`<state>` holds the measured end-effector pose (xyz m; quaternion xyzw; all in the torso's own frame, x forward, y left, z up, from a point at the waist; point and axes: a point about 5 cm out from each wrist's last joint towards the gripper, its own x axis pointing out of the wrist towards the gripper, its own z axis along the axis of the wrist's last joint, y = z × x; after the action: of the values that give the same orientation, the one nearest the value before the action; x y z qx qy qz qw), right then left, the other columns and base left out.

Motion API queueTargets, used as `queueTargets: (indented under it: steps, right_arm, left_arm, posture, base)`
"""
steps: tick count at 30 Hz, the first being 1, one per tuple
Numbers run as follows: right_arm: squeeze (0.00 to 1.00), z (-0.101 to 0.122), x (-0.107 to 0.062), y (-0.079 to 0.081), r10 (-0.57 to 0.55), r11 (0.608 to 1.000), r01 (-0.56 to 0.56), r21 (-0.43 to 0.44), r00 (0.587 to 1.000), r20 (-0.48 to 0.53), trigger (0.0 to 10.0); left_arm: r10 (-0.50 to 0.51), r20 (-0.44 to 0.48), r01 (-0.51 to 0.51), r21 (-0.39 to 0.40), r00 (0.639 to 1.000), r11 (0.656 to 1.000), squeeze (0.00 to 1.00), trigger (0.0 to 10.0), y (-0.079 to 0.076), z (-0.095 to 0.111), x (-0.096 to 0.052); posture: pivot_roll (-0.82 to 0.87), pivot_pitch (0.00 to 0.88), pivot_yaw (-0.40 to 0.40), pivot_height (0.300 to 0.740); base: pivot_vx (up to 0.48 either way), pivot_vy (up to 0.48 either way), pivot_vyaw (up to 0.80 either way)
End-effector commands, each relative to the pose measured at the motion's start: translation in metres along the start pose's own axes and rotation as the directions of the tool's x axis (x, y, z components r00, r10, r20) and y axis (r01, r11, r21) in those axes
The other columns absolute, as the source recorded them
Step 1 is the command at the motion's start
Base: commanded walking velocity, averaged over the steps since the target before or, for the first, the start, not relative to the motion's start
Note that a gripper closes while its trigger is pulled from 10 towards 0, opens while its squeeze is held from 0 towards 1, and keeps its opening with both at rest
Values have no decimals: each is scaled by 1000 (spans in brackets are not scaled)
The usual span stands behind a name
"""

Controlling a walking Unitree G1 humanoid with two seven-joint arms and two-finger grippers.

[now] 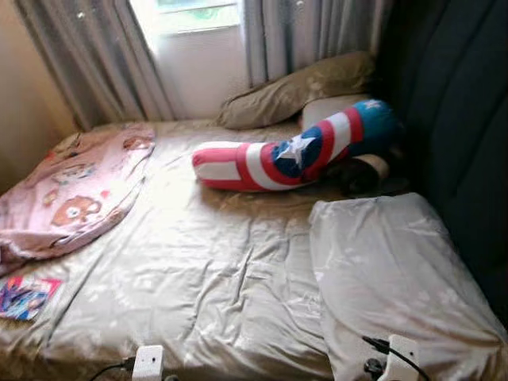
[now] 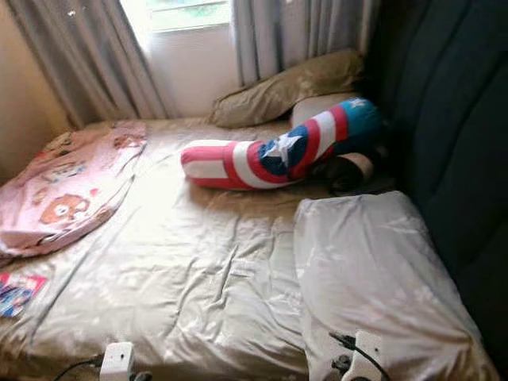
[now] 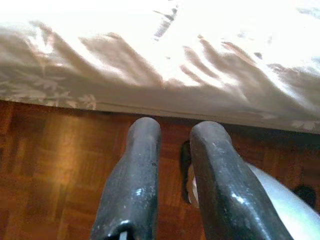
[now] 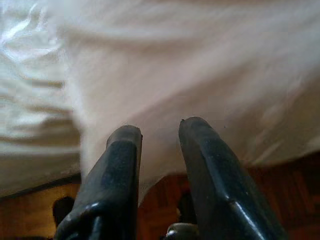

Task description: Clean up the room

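A bed with a wrinkled beige sheet (image 1: 214, 270) lies before me. On it are a crumpled pink blanket with cartoon prints (image 1: 75, 194) at the left, a red, white and blue star bolster (image 1: 294, 155) at the far middle, an olive pillow (image 1: 294, 91) behind it, and a pale blanket (image 1: 389, 270) at the near right. A small colourful booklet (image 1: 28, 298) lies by the left front edge. My left gripper (image 3: 175, 132) hangs over the wooden floor by the bed's edge, fingers slightly apart and empty. My right gripper (image 4: 160, 130) points at the pale blanket's edge, also slightly open and empty.
Grey curtains (image 1: 95, 55) and a bright window (image 1: 198, 16) stand behind the bed. A dark padded headboard (image 1: 460, 119) runs along the right. A dark round thing (image 1: 361, 175) is tucked under the bolster's right end. Parquet floor (image 3: 50, 165) lies below the bed's front edge.
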<state>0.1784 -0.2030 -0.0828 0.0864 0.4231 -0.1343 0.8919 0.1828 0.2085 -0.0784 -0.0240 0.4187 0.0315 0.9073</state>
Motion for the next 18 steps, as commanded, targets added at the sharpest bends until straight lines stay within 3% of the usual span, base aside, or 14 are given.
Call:
queueTargets:
  steps: [1, 18]
  right_arm:
    - [0, 4, 1, 14, 38, 999, -38, 0, 999, 11, 10000]
    - [0, 3, 1, 14, 35, 999, -35, 7, 999, 7, 10000]
  left_arm:
    - [27, -14, -27, 11, 1000, 1000, 0, 10000, 10, -2, -2]
    - [31, -11, -31, 8, 999, 999, 0, 10000, 10, -2, -2]
  posture:
    - [7, 0, 78, 740]
    - [13, 0, 76, 740]
  base:
    - [0, 480, 0]
    - [0, 480, 0]
